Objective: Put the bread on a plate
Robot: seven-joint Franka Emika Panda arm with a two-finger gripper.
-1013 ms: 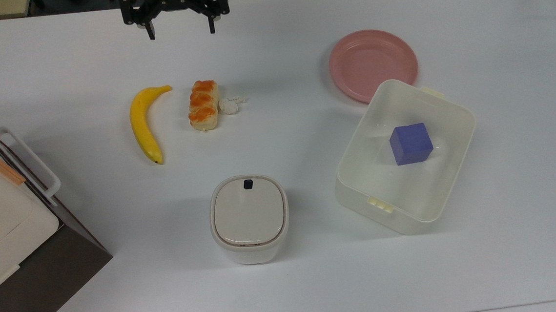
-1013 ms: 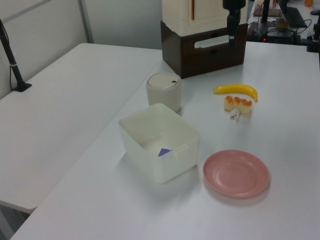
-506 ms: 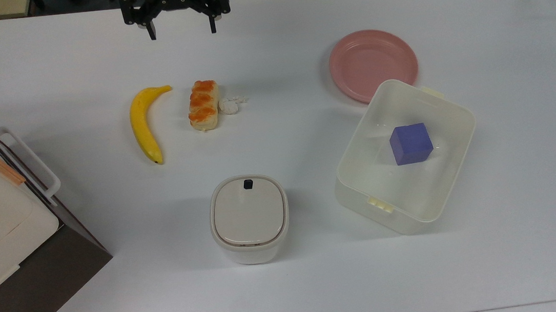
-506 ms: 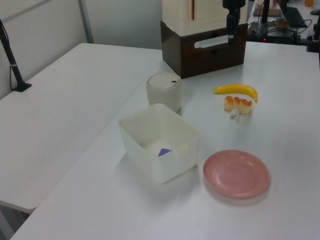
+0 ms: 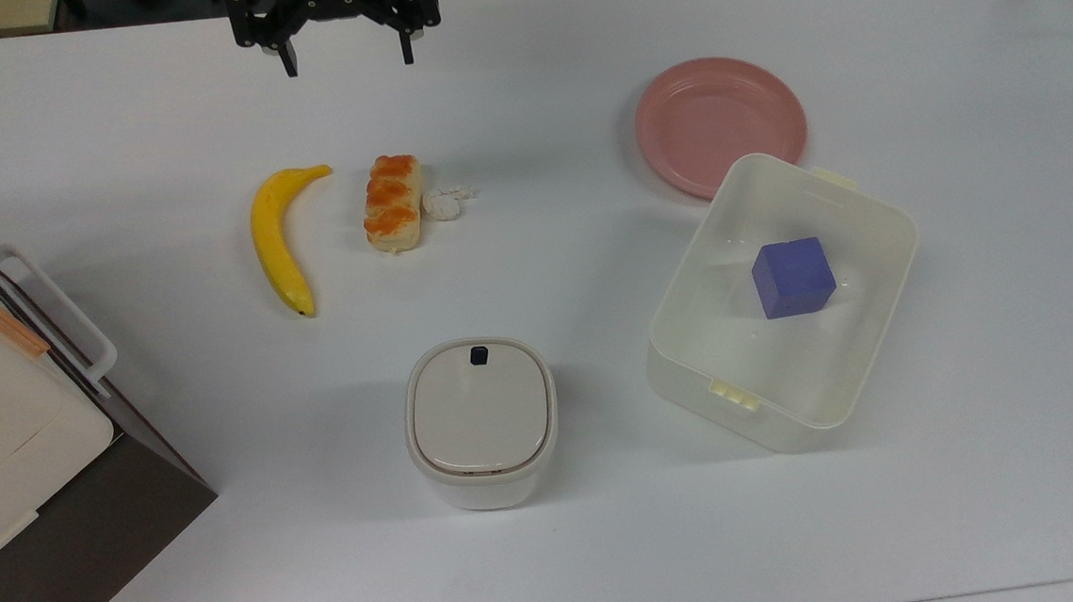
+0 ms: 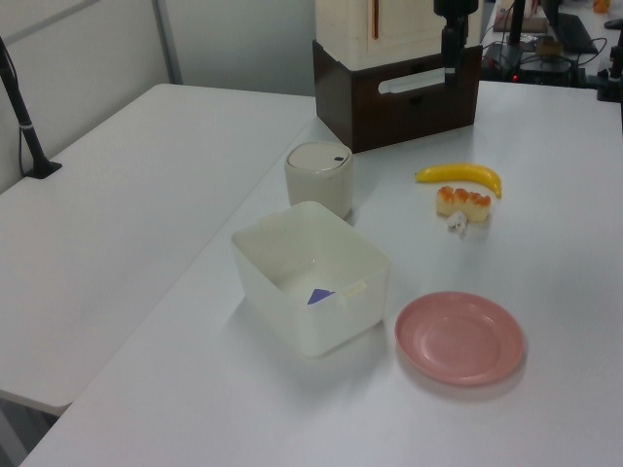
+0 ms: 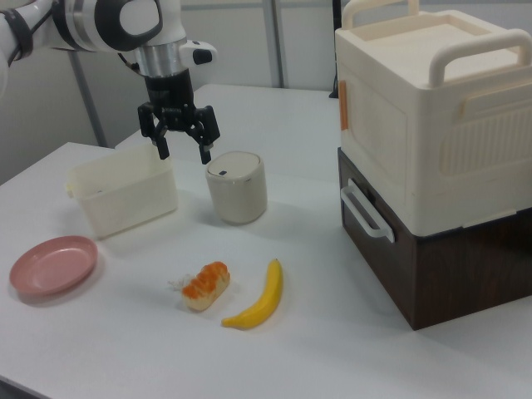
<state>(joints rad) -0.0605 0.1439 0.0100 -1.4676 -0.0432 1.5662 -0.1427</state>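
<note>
— What sits closest in the top view?

— A lidded cream pot (image 5: 481, 423) at the near edge of the white table (image 5: 564, 563), with a brown and cream cabinet (image 5: 8, 442) at the top view's left. To the top view's right stands a cream plastic tub (image 5: 782, 307) holding a purple cube (image 5: 793, 276).

— And the bread?

— Further back, the bread (image 5: 393, 203) lies flat on the table, its glazed bumps up. A small white lump (image 5: 444, 204) is just beside it on the top view's right, and a banana (image 5: 279, 239) lies near it on the top view's left, not touching.

— Is it near the plate?

— No. The pink plate (image 5: 721, 124) is well apart from it, toward the top view's right, with nothing on it. The tub's far corner overlaps the plate's near rim in the top view; in the left view the two look just beside each other (image 6: 459, 338).

— Where is the gripper?

— Farthest back, the gripper (image 5: 347, 61) hangs above the table beyond the bread and banana. Its two black fingers (image 7: 204, 152) are spread wide with nothing between them.
</note>
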